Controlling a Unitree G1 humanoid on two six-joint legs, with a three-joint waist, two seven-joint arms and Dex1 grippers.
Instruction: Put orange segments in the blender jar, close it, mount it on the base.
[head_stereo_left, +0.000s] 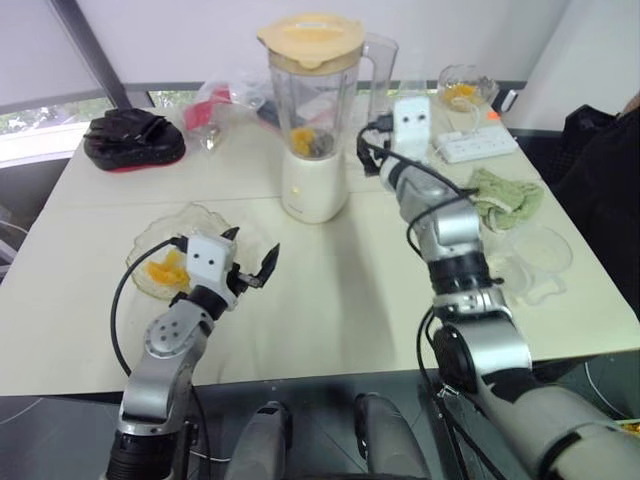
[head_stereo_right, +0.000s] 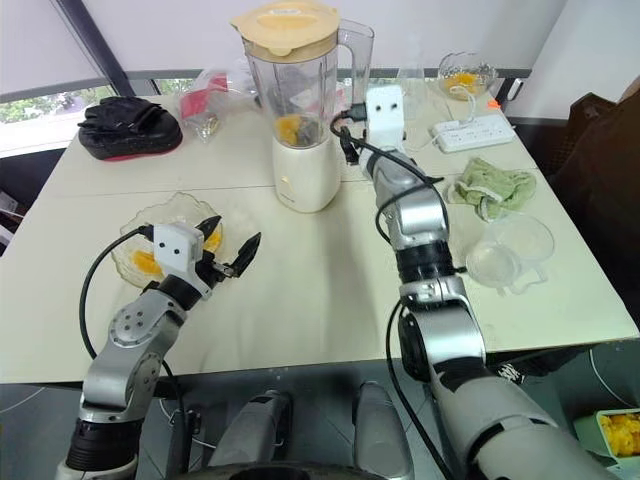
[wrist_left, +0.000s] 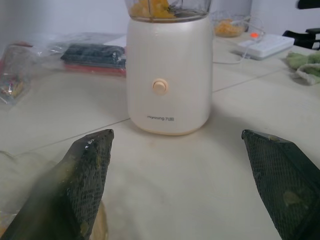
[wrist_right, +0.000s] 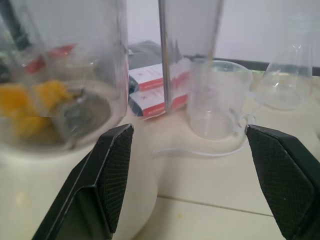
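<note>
The blender jar (head_stereo_left: 318, 95) stands on the cream base (head_stereo_left: 313, 185) at the table's middle back. A cream-yellow lid (head_stereo_left: 311, 38) sits on its top. Orange segments (head_stereo_left: 303, 140) lie at its bottom around the blades. My right gripper (wrist_right: 189, 129) is open, just right of the jar, with the jar's handle (wrist_right: 190, 50) beyond its fingers and nothing between them. My left gripper (head_stereo_left: 250, 262) is open near the front left and points toward the base (wrist_left: 167, 75). Beside it a glass dish (head_stereo_left: 205, 222) holds more orange segments (head_stereo_left: 163, 270).
A black bundle (head_stereo_left: 133, 138) lies at the back left, with packets (head_stereo_left: 215, 105) behind the jar. A power strip (head_stereo_left: 475, 145), a glass bowl of fruit (head_stereo_left: 460, 92), a green cloth (head_stereo_left: 505, 195) and clear cups (head_stereo_left: 535, 255) crowd the right side. A clear measuring cup (wrist_right: 215, 100) stands behind the jar.
</note>
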